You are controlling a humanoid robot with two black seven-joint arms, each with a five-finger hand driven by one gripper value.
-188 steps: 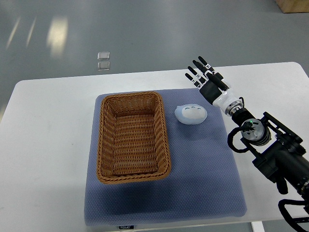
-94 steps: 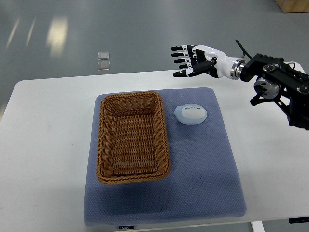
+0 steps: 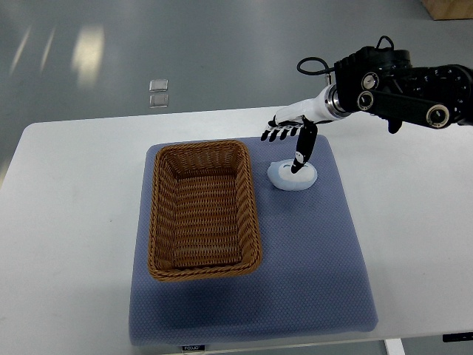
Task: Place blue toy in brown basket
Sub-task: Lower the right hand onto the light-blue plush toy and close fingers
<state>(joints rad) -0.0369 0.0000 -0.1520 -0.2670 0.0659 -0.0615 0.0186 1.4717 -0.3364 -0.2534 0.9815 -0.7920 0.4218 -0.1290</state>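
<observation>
we see a white table (image 3: 66, 222) under a blue-grey mat (image 3: 310, 274). the brown wicker basket (image 3: 202, 208) sits at the mat's left. our right hand (image 3: 290, 138) hangs over the pale blue toy (image 3: 288, 176) just right of the basket, fingers spread, gripping nothing.

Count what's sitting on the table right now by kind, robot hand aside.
Brown basket: 1
Blue toy: 1
Blue-grey mat: 1
Total: 3
The right hand is over the toy with fingers spread.
</observation>
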